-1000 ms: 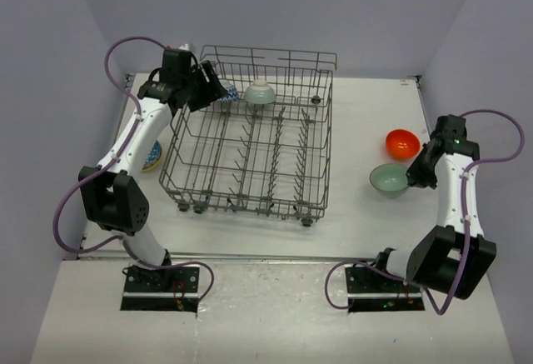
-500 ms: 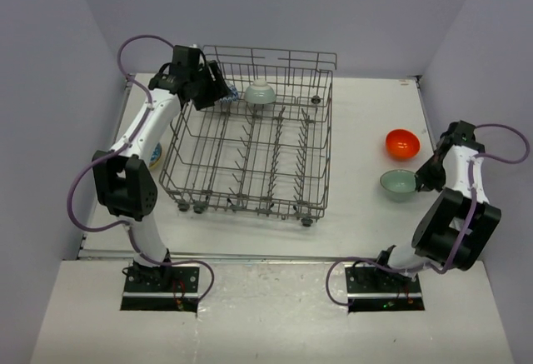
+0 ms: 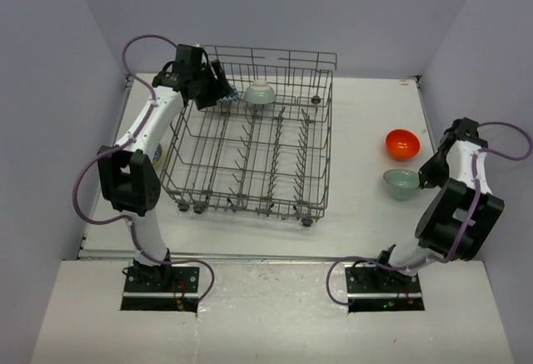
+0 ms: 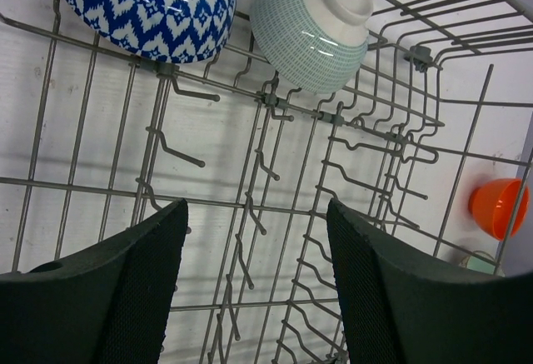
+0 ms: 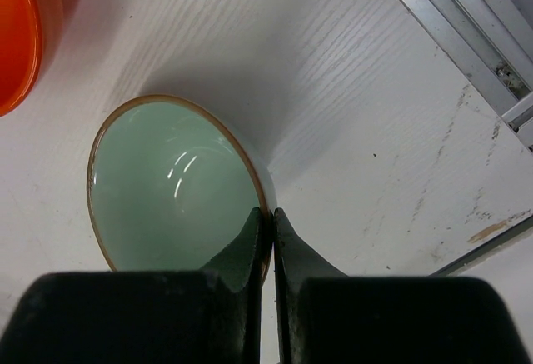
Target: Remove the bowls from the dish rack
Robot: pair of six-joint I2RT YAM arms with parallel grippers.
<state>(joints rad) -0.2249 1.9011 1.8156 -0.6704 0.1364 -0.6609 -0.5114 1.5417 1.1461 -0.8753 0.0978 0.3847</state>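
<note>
The right gripper (image 5: pixel 268 218) is pinching the rim of a pale mint-green round bowl (image 5: pixel 166 181) on the white table (image 5: pixel 375 131), right, likely releasing next. The left gripper (image 4: pixel 256 214), fingers spread, is hovering over the blue-and-white patterned bowl (image 4: pixel 141 2), far-left in the grey wire dish rack (image 3: pixel 250 200).

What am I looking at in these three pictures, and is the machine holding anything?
These are two robot arms, bolted at the near edge of a table. One picture looks down from above. The other two come from small cameras on each arm's wrist, so you see that arm's own two fingers.

On the table stands a wire dish rack. At its far end are a blue-and-white bowl and a pale green bowl. To the right of the rack sit an orange bowl and a second green bowl.

The left hand hovers open over the rack and holds nothing. The right hand is pinched shut on the rim of the second green bowl.
</note>
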